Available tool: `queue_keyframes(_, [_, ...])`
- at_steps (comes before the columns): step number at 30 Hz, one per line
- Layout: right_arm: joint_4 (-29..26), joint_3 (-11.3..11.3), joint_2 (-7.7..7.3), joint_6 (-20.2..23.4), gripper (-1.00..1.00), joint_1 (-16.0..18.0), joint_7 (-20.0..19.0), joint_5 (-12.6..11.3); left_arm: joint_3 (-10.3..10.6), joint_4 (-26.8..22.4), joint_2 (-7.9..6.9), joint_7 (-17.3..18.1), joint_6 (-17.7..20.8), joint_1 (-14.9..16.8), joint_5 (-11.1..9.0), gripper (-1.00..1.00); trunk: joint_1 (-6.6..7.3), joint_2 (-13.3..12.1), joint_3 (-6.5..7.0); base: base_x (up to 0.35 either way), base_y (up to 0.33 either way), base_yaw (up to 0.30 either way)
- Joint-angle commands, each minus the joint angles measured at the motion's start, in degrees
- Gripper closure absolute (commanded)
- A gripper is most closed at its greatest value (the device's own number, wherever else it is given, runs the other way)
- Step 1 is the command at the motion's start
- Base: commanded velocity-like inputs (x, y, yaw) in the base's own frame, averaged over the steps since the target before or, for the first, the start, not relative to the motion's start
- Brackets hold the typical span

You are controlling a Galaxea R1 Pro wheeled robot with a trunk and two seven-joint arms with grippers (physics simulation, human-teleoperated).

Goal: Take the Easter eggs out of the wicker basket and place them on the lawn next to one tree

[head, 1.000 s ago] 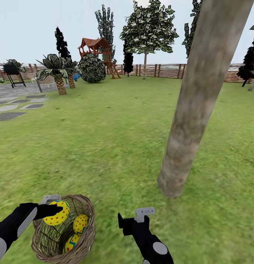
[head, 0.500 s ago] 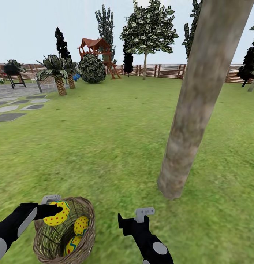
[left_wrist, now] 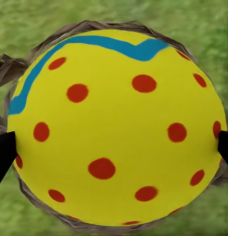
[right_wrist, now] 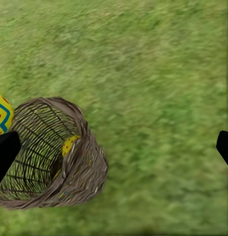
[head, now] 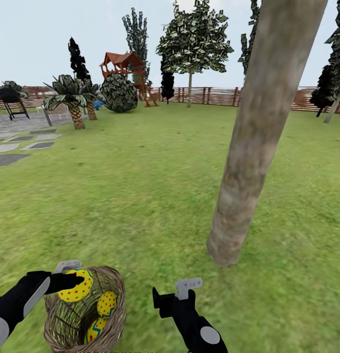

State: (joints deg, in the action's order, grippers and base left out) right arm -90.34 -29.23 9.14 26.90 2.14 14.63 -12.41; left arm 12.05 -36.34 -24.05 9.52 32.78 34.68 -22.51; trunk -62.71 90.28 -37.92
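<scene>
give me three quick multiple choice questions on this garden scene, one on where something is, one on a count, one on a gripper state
1. Where is the wicker basket?
A. on the lawn
B. on the paving
C. up in the tree

2. How many eggs lie inside the basket?
A. none
B. two
C. three

3. The left gripper is
A. open and empty
B. shut on an egg
C. gripping the trunk

Answers: 1 A, grass surrounds the basket. 2 B, two eggs rest inside. 3 B, its fingers press the sides of the held egg.
</scene>
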Motion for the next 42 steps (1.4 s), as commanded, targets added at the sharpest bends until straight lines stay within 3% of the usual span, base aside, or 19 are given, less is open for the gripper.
queue_keyframes(1, [0.0, -0.1, 0.00, 0.2, -1.00, 0.1, 0.6, -0.6, 0.2, -0.1, -0.06, 0.1, 0.2, 0.0, -0.1, 1.00, 0.25, -0.4, 0.20, -0.108, 0.000, -0.210])
queue_keyframes(19, [0.7, -0.2, 0.06, 0.1, -1.00, 0.1, 0.5, -0.6, 0.3, -0.1, -0.10, 0.1, 0.3, 0.0, -0.2, 1.00, 4.20, -7.6, 4.59, -0.038, 0.000, -0.215])
queue_keyframes(32, [0.7, -0.2, 0.08, 0.1, -1.00, 0.1, 0.5, -0.6, 0.3, -2.0, -0.17, 0.0, 0.2, -0.5, -0.2, 1.00, 7.06, -12.8, 7.00, 0.000, 0.000, -0.020])
queue_keyframes(35, [0.8, -0.2, 0.08, 0.1, -1.00, 0.1, 0.5, -0.6, 0.2, -5.8, -0.70, 0.0, 0.2, -2.5, -0.2, 1.00, 7.72, -14.0, 7.54, 0.000, 0.000, 0.000])
queue_keyframes(38, [0.7, -0.2, 0.08, 0.1, -1.00, 0.1, 0.5, -0.6, -0.1, -15.3, -1.59, -0.6, 0.8, -7.6, -0.2, 1.00, 8.38, -15.2, 8.08, 0.000, 0.000, 0.000])
queue_keyframes(42, [0.8, -0.2, 0.08, 0.1, -1.00, 0.1, 0.5, -0.6, -0.3, -26.4, -1.77, -5.2, 0.9, -13.9, -0.2, 1.00, 9.25, -16.8, 8.80, 0.000, 0.000, 0.000])
